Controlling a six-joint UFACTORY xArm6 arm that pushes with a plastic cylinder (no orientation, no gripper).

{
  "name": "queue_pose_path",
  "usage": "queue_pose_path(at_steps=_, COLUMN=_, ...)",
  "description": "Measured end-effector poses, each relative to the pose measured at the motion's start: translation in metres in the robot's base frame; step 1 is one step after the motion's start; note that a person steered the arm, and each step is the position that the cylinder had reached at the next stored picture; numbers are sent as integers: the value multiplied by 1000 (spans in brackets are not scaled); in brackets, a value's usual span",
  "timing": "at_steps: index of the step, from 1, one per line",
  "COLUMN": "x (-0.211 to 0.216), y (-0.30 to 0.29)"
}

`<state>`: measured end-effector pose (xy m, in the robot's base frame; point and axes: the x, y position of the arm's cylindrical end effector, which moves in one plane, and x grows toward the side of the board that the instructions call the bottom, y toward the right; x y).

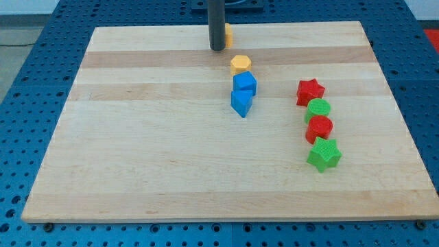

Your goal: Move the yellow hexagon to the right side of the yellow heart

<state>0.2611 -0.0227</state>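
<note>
My tip (pixel 217 49): the lower end of a straight dark rod, standing upright at the far edge of the wooden board (pixel 137 151), a little left of the board's middle line. It has nothing to open or close and holds nothing; it rests at board height.

Yellow heart (pixel 227 33): just beside the rod on its right and slightly farther off, mostly hidden behind it. Only a sliver of yellow shows, so the shape cannot be made out from here, nor whether the rod touches it.

Yellow hexagon (pixel 240 64): near my tip, to the right and nearer in the scene, apart from the rod. It sits nearer than the heart and only slightly to its right.

Blue cube (pixel 244 84): directly nearer than the hexagon, touching or almost touching it.

Blue triangle (pixel 241 103): nearer again, pressed against the cube.

Column on the right half of the board, well apart from my tip, listed far to near:
- red star (pixel 310 91)
- green cylinder (pixel 318 109)
- red cylinder (pixel 319 127)
- green star (pixel 324 154)

Each one touches or nearly touches the next.

Blue perforated table (pixel 27 82): surrounds the board on all sides.
</note>
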Motion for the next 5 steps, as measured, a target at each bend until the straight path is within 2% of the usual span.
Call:
queue_pose_path(at_steps=2, x=46, y=-26)
queue_pose_path(at_steps=5, x=102, y=15)
